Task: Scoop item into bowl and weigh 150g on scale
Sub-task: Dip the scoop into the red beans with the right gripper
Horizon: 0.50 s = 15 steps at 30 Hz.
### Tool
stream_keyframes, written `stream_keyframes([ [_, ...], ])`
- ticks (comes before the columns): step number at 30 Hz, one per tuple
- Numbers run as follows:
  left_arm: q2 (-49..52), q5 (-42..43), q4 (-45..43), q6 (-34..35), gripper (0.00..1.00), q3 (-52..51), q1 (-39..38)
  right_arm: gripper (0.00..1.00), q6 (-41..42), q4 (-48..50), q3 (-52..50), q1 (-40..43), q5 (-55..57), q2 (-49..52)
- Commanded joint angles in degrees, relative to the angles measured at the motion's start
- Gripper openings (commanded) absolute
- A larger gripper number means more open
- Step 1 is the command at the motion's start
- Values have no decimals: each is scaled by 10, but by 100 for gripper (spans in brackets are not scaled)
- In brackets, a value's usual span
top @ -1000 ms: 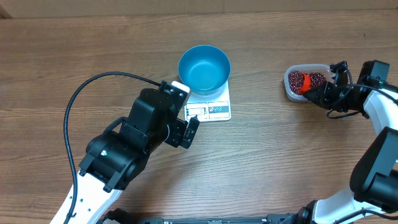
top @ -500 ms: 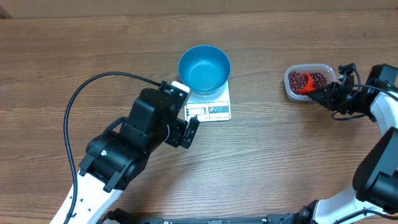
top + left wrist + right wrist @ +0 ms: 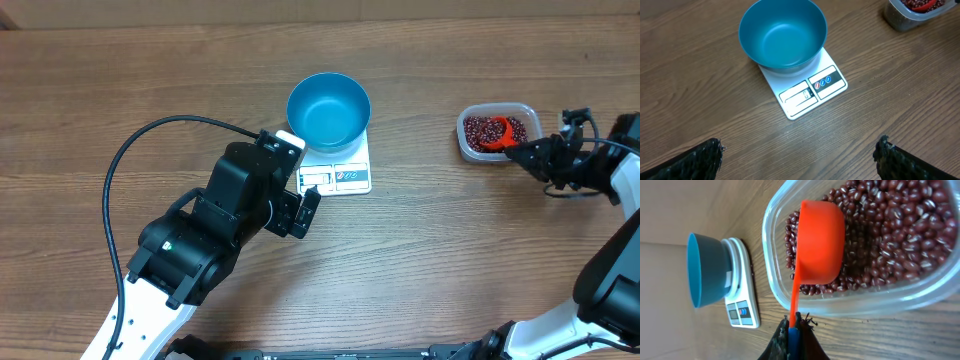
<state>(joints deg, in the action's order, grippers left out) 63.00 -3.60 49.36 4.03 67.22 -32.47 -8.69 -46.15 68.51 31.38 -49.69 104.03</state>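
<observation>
The blue bowl (image 3: 329,110) (image 3: 782,35) stands empty on the white scale (image 3: 347,178) (image 3: 812,90) at the table's middle. My left gripper (image 3: 800,147) hangs open just in front of the scale with only bare wood between its fingers. At the right, a clear tub (image 3: 465,140) (image 3: 771,265) holds the red-brown beans (image 3: 485,127) (image 3: 900,235). My right gripper (image 3: 524,150) (image 3: 794,325) is shut on the handle of an orange scoop (image 3: 507,133) (image 3: 820,235). The scoop's head lies over the beans inside the tub. Beans show in it.
The left arm's bulky black body (image 3: 230,220) sits near the scale's front left corner, and its black cable (image 3: 130,160) loops over the table to the left. Bare wood lies between the scale and the tub.
My right gripper has drawn back to the right, taking the orange scoop from the tub's left part toward its right side. The left arm has not moved.
</observation>
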Motion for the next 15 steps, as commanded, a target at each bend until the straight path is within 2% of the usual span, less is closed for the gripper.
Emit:
stream_keyframes([
  [1,-8,6,-1,-10,100,15,3,4,0,-5,-3,18,-45,10],
  [15,-8,7,-1,-10,100,15,3,4,-8,-44,-3,55,-122,10],
])
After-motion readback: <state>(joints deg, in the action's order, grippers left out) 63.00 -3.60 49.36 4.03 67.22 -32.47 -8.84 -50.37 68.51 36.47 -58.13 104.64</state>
